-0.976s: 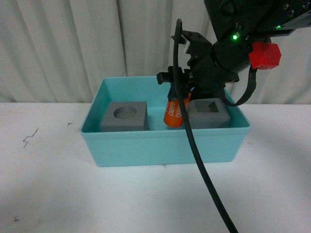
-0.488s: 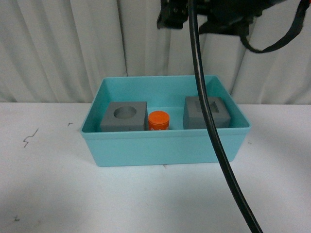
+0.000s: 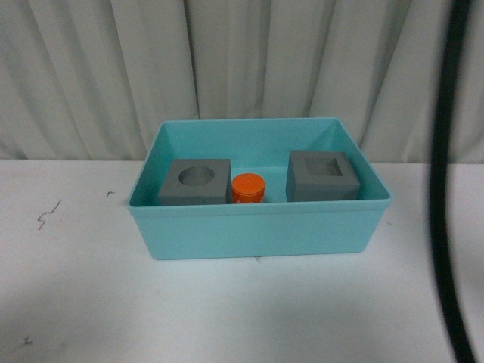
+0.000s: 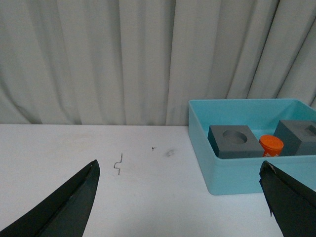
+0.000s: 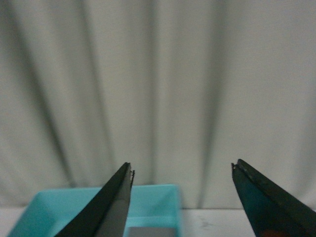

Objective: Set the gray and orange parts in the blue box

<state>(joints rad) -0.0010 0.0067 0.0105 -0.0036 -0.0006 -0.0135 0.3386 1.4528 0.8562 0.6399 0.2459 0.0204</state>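
Front view: both gray cubes point(image 3: 195, 182) and orange cylinder point(image 3: 248, 187) sat inside blue box point(image 3: 257, 227); cable point(image 3: 442, 227) dangled beside box, could snag rim.

Left wrist view: left gripper point(image 4: 180, 197) wide open, empty, well clear of box.

Right wrist view: right gripper point(image 5: 181, 182) gaping, empty, above box.

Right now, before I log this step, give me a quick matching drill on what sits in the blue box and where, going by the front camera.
Column one:
1. gray cube with round recess
2. orange cylinder
3. gray cube with square recess
4. blue box

Column two:
a. in the box, on its right side
b. on the white table, holding all three parts
c. in the box, on its left side
d. upright between the two cubes

Pairs: 1-c, 2-d, 3-a, 4-b
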